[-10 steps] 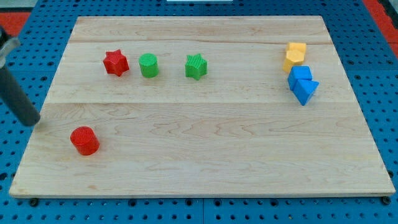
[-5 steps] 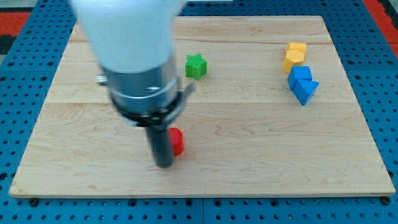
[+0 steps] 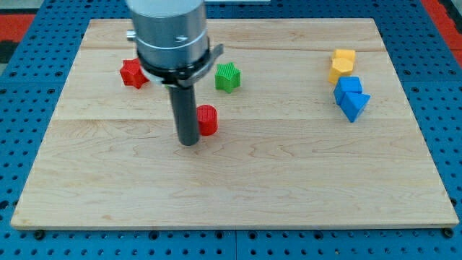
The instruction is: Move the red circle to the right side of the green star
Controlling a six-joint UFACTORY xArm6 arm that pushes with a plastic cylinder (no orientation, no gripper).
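My tip (image 3: 188,142) touches the left side of the red circle (image 3: 207,120), left and near of the green star (image 3: 227,77). No pincer here. Push right first, then far.

A lab bench is suggested: a wooden board (image 3: 238,180) is laid on a blue perforated table (image 3: 447,94), seen on all sides around my tip (image 3: 188,142).
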